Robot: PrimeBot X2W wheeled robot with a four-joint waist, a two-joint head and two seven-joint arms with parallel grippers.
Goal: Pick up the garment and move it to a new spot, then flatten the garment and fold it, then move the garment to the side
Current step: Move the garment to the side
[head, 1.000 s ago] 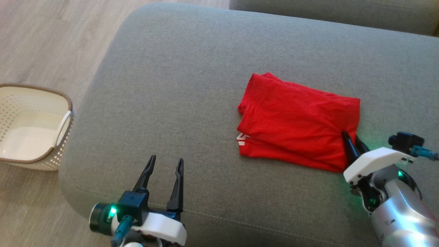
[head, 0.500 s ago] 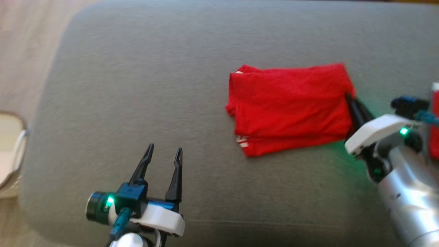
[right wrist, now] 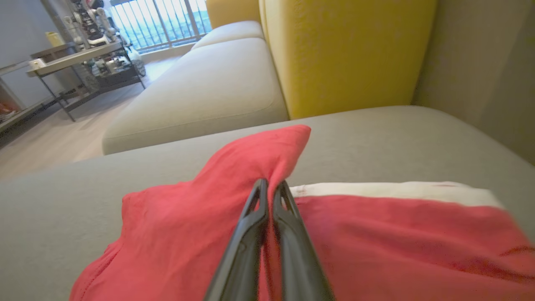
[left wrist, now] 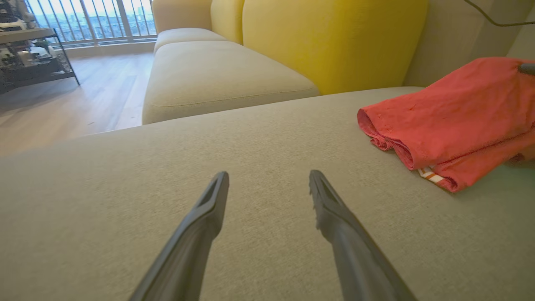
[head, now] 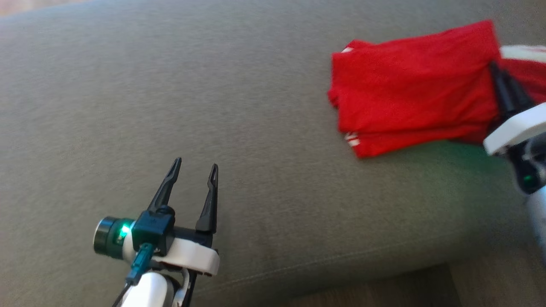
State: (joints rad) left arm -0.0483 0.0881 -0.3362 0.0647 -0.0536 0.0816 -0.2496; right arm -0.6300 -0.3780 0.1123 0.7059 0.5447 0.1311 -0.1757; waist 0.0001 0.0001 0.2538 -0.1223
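On the right part of the grey cushion, your red garment lies long side to side, your right gripper pinching its right end, your left gripper wide open.

The garment lies folded on the seat cushion, in its far right part. The right gripper is at the right edge of the garment, with cloth between its fingers. Just right of it, another piece of cloth lies on the same cushion. The left gripper is over the near left part of the cushion, well apart from the garment. Behind the cushion, on the far side, stands a back cushion, and left of this lies a second seat. The floor is before the near edge.
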